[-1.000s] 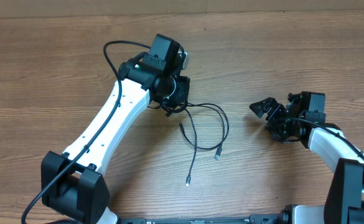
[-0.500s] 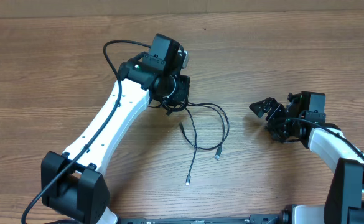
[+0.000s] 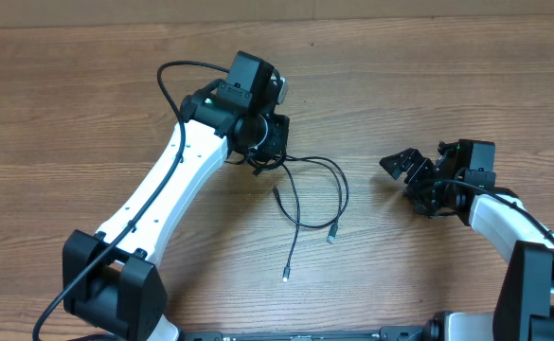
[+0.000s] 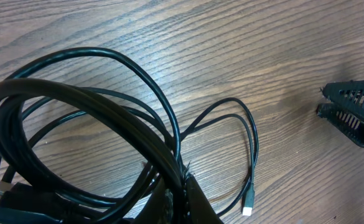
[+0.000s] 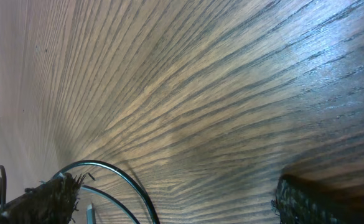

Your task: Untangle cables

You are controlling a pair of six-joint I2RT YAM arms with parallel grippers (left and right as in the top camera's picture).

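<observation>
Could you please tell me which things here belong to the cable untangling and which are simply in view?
Part of the job:
- cables, bundled and trailing loose ends
- left fingers, shut on the bundle
- right fingers, open and empty

Not part of it:
- wooden table
- thick black wire on the left arm

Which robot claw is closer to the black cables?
Left. The left claw is shut right on the bunched cables, pinching them. The right claw is open and off to the side, not touching any of them.
</observation>
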